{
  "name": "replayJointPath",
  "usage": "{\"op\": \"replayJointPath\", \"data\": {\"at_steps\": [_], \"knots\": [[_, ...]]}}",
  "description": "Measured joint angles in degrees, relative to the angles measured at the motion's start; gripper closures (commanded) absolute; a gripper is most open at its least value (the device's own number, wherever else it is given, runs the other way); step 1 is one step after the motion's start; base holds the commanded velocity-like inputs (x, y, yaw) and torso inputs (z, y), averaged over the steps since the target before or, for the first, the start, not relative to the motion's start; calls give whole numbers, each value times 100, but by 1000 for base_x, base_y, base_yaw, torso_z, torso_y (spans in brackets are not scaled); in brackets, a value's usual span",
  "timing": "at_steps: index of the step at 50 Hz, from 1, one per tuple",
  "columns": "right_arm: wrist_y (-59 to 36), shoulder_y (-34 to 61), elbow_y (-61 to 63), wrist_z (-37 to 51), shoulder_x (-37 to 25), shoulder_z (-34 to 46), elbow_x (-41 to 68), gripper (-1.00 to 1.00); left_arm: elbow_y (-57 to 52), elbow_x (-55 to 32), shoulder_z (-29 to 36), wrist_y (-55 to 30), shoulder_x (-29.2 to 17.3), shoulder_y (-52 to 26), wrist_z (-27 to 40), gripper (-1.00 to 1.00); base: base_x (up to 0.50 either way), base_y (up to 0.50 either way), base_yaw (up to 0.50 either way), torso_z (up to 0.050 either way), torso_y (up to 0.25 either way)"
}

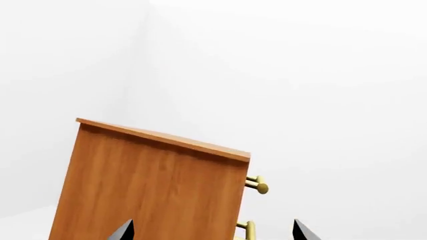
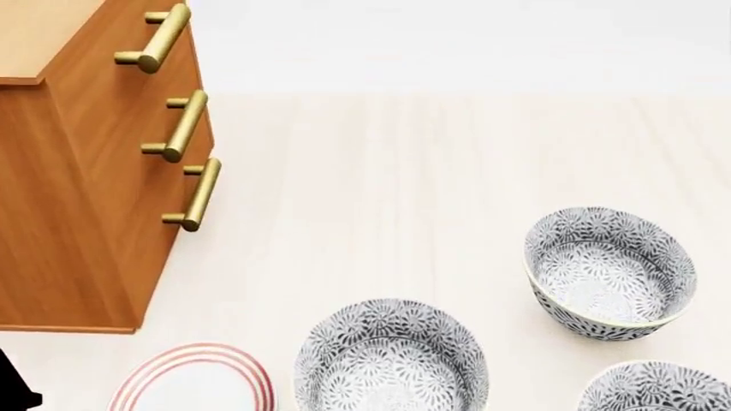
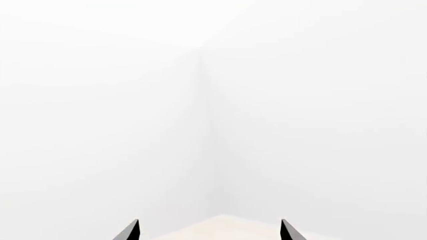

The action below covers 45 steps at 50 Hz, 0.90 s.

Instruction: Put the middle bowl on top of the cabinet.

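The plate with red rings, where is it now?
In the head view the plate lies on the pale floor at the lower left, just in front of the cabinet and left of the nearest bowl, cut off by the bottom edge.

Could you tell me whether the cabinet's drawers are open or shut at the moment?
Shut. In the head view the cabinet shows a flat front, with all three brass handles lined up and no drawer pulled out.

No readable text, labels or numbers, possibly too small

Bare floor [image 2: 434,171] lies open between cabinet [image 2: 80,197] and bowls [image 2: 392,358].
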<state>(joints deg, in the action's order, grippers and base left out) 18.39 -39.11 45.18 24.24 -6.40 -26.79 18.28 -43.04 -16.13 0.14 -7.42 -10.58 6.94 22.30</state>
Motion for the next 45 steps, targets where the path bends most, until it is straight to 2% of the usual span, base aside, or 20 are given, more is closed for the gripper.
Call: {"op": "replayJointPath", "data": {"at_steps": [10,22,31,37,45], "knots": [[4,5,6,46,-14,26,-46,-100,30,-234,44,-174,3,4,67,-100,0,0,0,0,0],[-49,91,-12,101,-46,134,-150,-100,-347,-1630,680,-1509,34,-501,169,-100,0,0,0,0,0],[-93,213,-43,157,-18,329,-317,-100,-165,-2511,1301,-2242,425,-980,349,-100,0,0,0,0,0],[13,130,-48,148,-20,329,-303,-100,597,-3056,1694,-2179,681,-1322,678,-100,0,0,0,0,0],[69,95,-54,166,-35,347,-312,-100,1366,-3512,1990,-1951,796,-1592,875,-100,0,0,0,0,0]]}}
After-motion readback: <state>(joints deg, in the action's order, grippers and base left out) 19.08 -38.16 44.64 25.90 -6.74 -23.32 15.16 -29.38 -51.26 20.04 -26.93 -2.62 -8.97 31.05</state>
